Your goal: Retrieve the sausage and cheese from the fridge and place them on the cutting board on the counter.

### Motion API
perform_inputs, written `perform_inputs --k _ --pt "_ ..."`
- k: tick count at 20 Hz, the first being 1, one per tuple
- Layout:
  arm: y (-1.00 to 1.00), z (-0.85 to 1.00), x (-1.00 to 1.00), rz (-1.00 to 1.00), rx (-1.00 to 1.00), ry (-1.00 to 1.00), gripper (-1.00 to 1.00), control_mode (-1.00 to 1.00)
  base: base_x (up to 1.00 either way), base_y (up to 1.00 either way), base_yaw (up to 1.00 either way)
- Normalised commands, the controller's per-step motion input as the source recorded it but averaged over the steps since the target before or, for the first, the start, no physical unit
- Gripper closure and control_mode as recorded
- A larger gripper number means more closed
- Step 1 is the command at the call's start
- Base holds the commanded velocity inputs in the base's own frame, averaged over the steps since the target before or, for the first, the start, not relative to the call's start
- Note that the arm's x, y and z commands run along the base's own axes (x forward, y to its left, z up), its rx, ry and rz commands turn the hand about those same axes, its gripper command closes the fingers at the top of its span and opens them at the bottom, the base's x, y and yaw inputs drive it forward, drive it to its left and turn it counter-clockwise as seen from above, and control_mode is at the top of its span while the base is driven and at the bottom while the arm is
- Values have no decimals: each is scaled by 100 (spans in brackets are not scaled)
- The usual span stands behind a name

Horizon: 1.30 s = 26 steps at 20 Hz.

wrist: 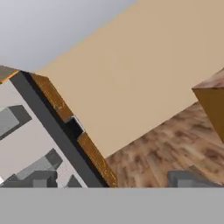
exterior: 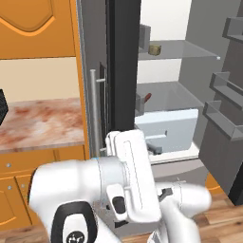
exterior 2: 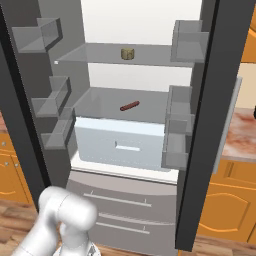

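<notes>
My gripper's jaws stand wide apart, holding nothing. The short red-brown sausage (exterior 2: pixel 129 106) lies mid-shelf; the pale tan cheese chunk (exterior 2: pixel 128 54) sits on the glass shelf above.

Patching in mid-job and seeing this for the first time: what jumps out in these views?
The fridge stands wide open, its grey door bins flanking glass shelves. The cheese sits alone on the upper shelf, and the sausage lies on the shelf below, just above the white drawer. In the left base view the white arm fills the foreground before the opening, not yet reaching in.
</notes>
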Motion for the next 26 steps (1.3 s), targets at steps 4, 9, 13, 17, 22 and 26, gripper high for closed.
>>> perform_inputs --k 4,9,13,17,22,26 --pt "-53 0 -38 49 13 12 -100 -100 0 0 0" --pt "-51 29 21 49 27 19 -100 -100 0 0 0" --pt "-59 39 67 37 24 39 -100 -100 0 0 0" --pt "-29 -3 79 35 -1 28 -100 -100 0 0 0" --pt "-18 -3 70 33 0 16 -100 -100 0 0 0" --pt "-15 -10 64 31 0 12 -100 -100 0 0 0"
